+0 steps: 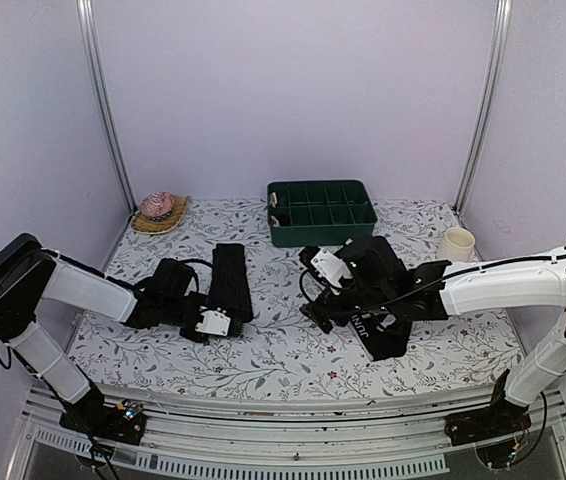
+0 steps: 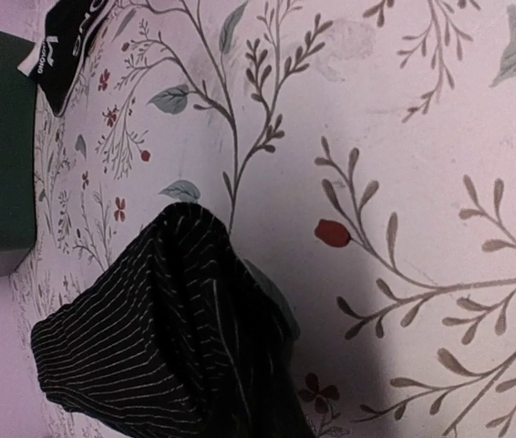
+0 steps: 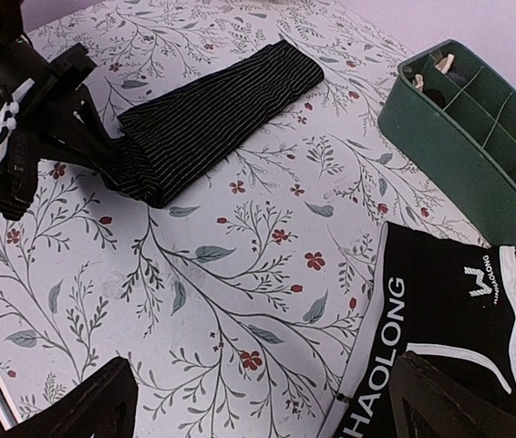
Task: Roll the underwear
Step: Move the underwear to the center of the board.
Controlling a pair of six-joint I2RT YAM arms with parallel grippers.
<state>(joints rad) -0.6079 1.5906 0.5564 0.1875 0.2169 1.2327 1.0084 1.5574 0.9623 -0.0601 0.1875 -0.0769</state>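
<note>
Left arm [image 1: 83,290] reaches right from the frame's left edge, left gripper [image 3: 89,146] clamped on the striped underwear [image 3: 212,119]. Right arm [image 1: 493,285] stretches toward centre, right gripper [image 3: 267,411] spread wide.

A: Where's the striped pair [image 3: 212,119]?
B: Left side, folded into a long narrow strip; its near end looks bunched, maybe lifted.
A: The lettered pair [image 3: 440,310]?
B: Right side, spread flat, white HAOLONG waistband up.

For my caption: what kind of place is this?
Likely a robot lab booth: bare walls with metal posts, a floral-cloth table, and a left arm and right arm bolted at its edge.
</note>
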